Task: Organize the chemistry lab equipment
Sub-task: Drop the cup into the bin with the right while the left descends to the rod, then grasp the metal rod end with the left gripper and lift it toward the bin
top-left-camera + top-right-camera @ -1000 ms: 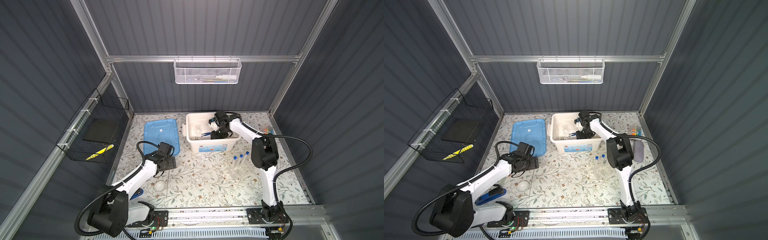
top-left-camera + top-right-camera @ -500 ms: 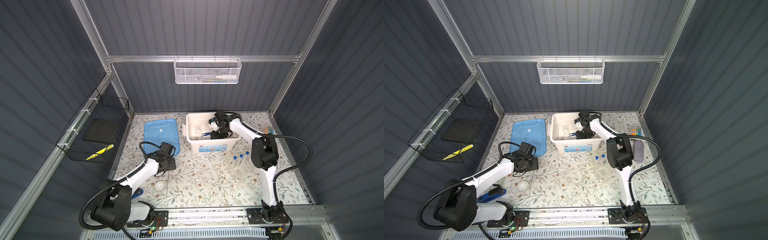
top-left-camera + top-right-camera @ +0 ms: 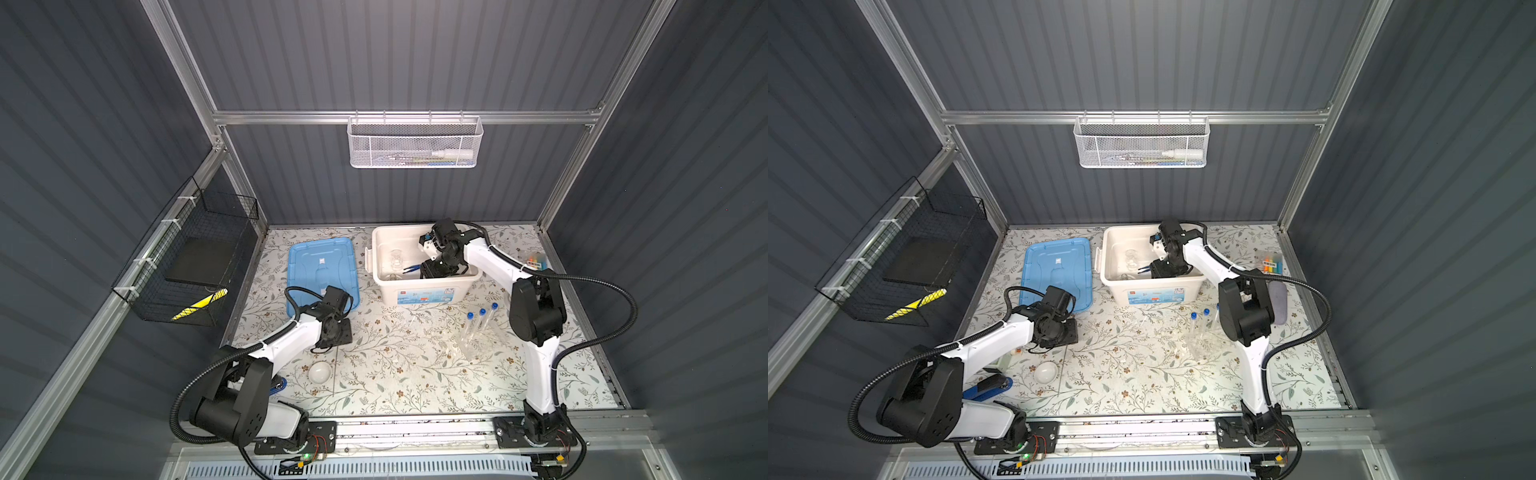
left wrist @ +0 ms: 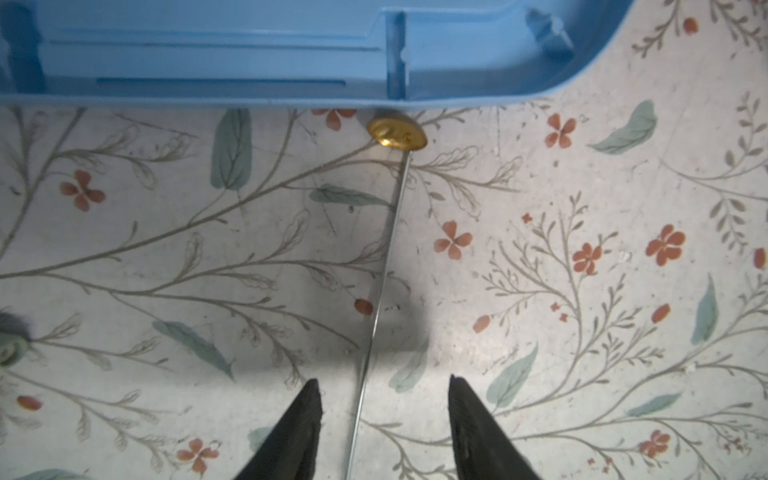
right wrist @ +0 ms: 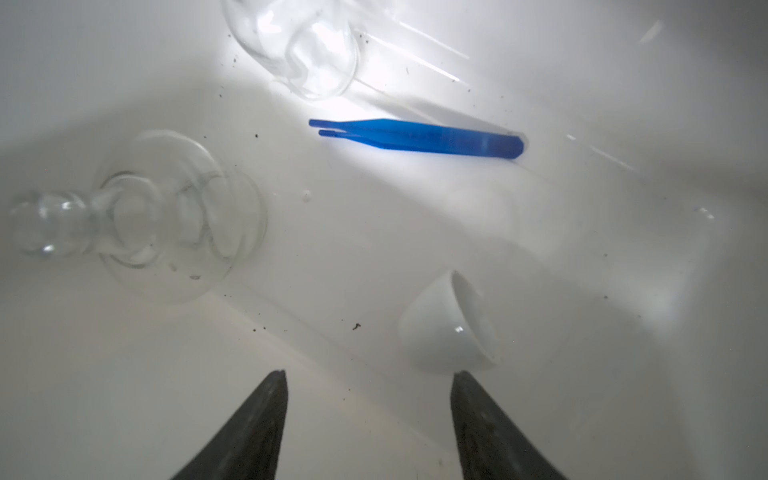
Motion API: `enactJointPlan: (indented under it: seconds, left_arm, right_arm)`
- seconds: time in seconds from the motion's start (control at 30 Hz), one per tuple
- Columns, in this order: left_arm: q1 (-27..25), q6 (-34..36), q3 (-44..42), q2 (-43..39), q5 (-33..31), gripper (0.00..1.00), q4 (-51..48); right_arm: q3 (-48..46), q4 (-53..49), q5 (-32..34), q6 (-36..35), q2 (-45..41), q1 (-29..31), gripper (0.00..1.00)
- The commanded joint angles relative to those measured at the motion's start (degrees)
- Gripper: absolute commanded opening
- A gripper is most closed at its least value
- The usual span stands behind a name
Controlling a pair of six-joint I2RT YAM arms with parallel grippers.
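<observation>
A thin rod with a brass tip lies on the flowered table against the blue lid. My left gripper is open, its fingers on either side of the rod without touching it. My right gripper stands open inside the white bin. A small white dish lies tipped beside one fingertip. Blue tweezers and clear glassware also lie in the bin. Three blue-capped test tubes lie on the table, and another white dish sits near the left arm.
A blue stapler lies by the left arm's base. A clear pack of coloured pens sits at the right edge. A black wire basket hangs on the left wall and a white mesh basket on the back rail.
The left arm has settled slightly lower beside the blue lid. The right arm has stayed in the bin.
</observation>
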Motion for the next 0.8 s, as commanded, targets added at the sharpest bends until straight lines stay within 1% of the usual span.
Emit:
enactJointPlan:
  seconds: [0.0,0.17,0.33,0.43,0.6,0.73,0.77]
  left_arm:
    - [-0.4,-0.3,-0.9,1.1,1.5,0.5,-0.3]
    - [-0.4,-0.4,-1.6,2.1,2.4,0.46,0.4]
    - [-0.4,-0.1,-2.1,2.6,3.9,0.35,1.3]
    - [-0.4,0.3,-2.6,2.6,5.4,0.28,2.1]
    - [-0.4,0.7,-2.4,2.3,6.4,0.22,2.4]
    - [-0.4,0.9,-2.6,2.1,7.6,0.15,3.6]
    - [-0.4,0.9,-2.6,2.2,7.9,0.14,3.8]
  right_arm:
    - [-2.0,1.9,0.4,0.8,-3.5,0.0,0.7]
    - [-4.7,4.5,0.6,1.7,-7.6,-0.3,0.74]
    - [-6.4,5.9,1.2,2.5,-11.0,-0.6,0.79]
    - [-7.7,7.2,1.1,3.2,-13.2,-0.8,0.84]
    - [-10.8,10.0,1.5,4.3,-17.0,-1.0,0.9]
    - [-13.2,11.2,2.1,4.8,-19.6,-1.5,0.92]
    - [-13.6,11.4,2.1,4.8,-20.1,-1.6,0.92]
